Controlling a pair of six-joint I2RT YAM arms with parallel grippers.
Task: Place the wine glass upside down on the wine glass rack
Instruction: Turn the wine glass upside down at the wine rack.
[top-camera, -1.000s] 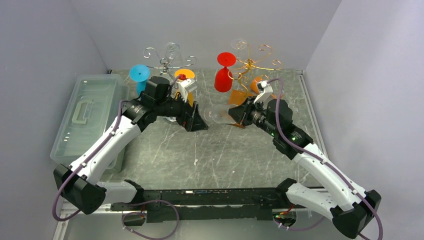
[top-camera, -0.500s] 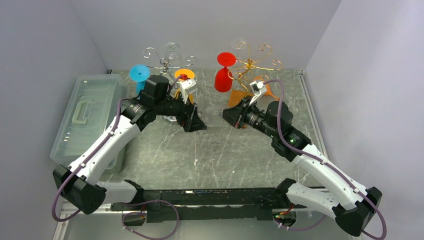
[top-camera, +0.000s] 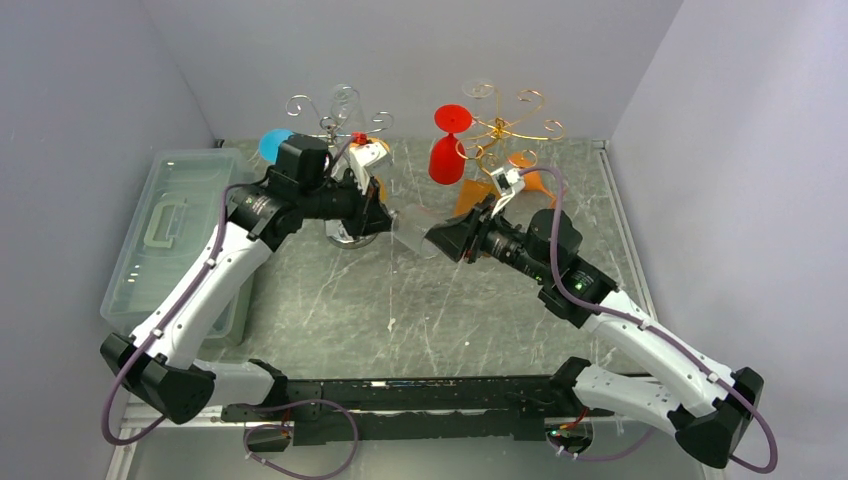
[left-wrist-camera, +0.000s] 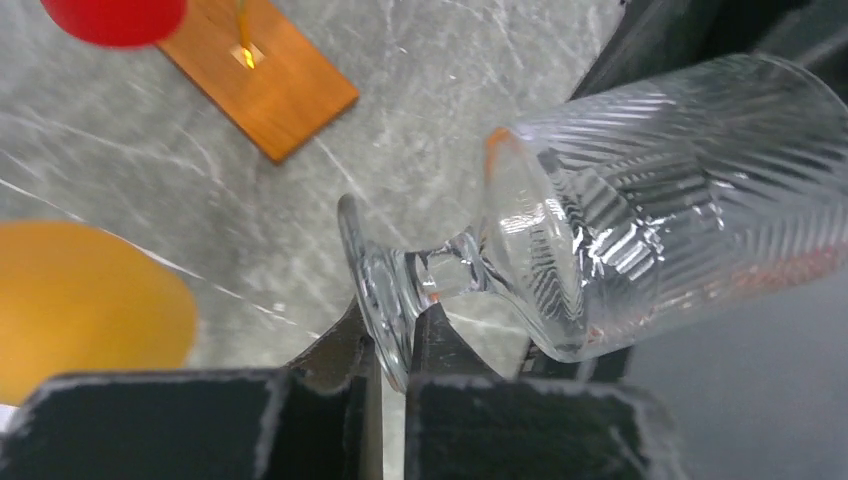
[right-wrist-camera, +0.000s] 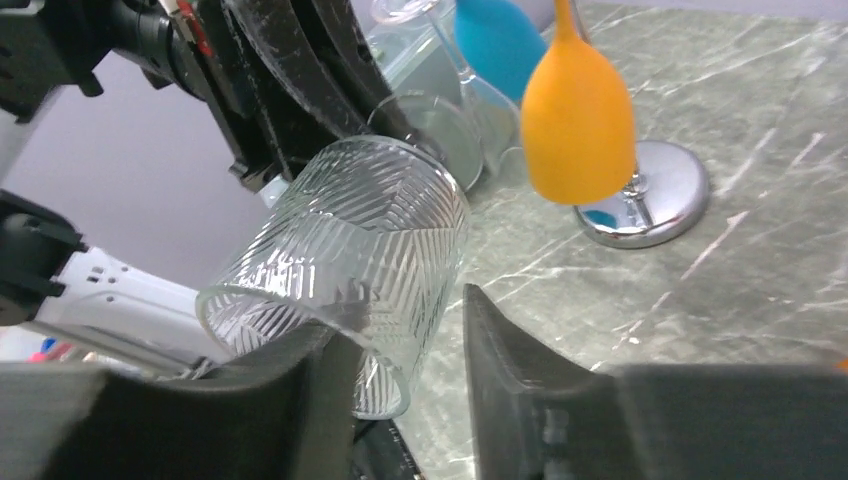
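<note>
Grey marble tabletop, plain lilac walls

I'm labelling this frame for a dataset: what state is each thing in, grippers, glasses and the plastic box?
Clear wine glass: in the air, lying sideways.
Left gripper: shut on its foot.
Right gripper: open, fingers astride the bowl's rim.
Red glass: hanging upside down on gold rack.
Orange glass: hanging upside down on silver rack.
Blue glass: hanging beside it.
Plastic box: lid on.
</note>
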